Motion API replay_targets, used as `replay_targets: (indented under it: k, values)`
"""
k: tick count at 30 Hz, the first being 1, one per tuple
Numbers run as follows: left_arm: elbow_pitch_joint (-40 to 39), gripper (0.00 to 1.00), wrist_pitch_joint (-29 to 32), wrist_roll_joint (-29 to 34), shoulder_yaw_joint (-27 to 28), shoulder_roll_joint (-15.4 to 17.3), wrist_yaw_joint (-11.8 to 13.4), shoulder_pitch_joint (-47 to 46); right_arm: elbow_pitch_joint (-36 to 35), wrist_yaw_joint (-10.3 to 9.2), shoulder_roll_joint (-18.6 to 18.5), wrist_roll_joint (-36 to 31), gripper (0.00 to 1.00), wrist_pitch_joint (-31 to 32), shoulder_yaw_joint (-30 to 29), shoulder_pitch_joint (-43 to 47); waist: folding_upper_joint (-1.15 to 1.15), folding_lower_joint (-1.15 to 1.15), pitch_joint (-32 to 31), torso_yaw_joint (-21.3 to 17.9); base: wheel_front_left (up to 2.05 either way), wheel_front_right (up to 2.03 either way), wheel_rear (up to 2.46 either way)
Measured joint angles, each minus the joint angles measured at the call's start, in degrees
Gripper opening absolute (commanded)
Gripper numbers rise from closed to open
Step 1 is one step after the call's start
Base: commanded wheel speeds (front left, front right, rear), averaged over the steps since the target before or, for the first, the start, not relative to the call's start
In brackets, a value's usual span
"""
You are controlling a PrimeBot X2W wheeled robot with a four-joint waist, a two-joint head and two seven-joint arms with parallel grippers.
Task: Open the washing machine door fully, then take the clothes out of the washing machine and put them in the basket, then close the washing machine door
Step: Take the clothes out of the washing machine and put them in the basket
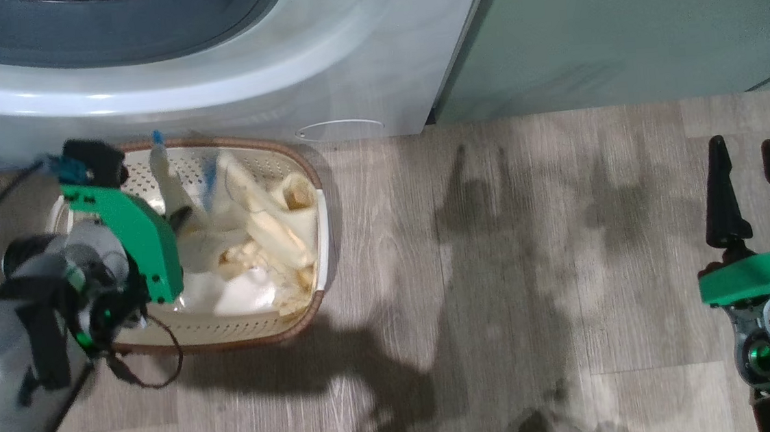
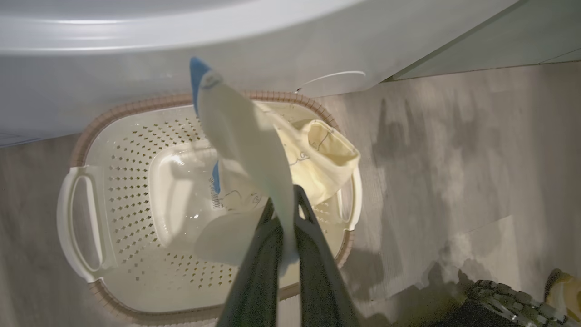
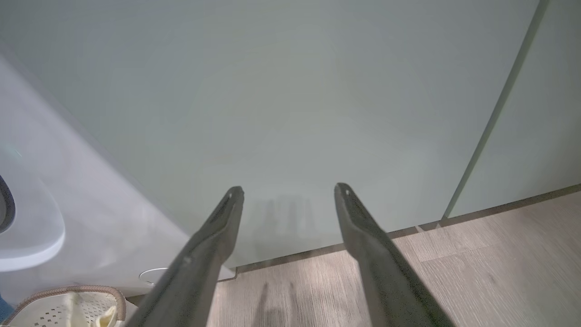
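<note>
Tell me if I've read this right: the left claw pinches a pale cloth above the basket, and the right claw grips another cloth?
Not quite. The right gripper grips nothing: the right wrist view shows it wide open, with the green cabinet visible between its jaws. The left gripper does pinch a pale cloth above the basket.

My head camera looks steeply down; my left wrist hangs close above the cream perforated brown-rimmed basket (image 2: pixel 122 190), which all three views share; my right wrist faces flat pale-green cabinet doors (image 3: pixel 290 91).
</note>
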Motion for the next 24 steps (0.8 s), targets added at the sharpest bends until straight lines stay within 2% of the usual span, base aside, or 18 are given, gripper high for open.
replay_targets:
  k: [3,9,10,16,24]
  values:
    - [1.68,0.0,-1.98,1.85,-0.68,-0.71,1.83,1.42,-0.03,0.0,0.0,-0.32,1.0,0.0,0.01,0.0,0.0,0.0,0.15,0.04,0.0,0.0,0.0]
    - [11.18,0.0,-6.72,3.71,-1.6,-4.63,2.74,1.58,-0.27,0.0,-0.07,-0.37,1.0,0.0,0.18,-0.01,0.0,0.01,1.58,-0.04,0.0,0.0,0.0]
    - [15.37,0.0,-8.46,4.52,-1.82,-6.09,2.12,0.79,-0.42,0.0,-0.13,-0.37,1.0,0.0,0.24,-0.08,0.0,0.01,2.31,-0.13,0.0,0.0,0.0]
    - [27.47,0.0,-13.86,5.11,-1.78,-10.69,-1.74,-5.84,-1.24,0.0,-0.51,-0.38,1.0,0.0,0.3,-0.48,0.0,0.01,5.55,-0.55,0.0,0.0,0.0]
    - [40.51,0.0,-18.78,6.5,-1.82,-13.48,-4.88,-12.82,-1.92,0.0,-0.51,-0.4,1.0,-0.01,0.51,-3.04,0.0,0.02,10.4,-1.56,0.0,0.0,0.0]
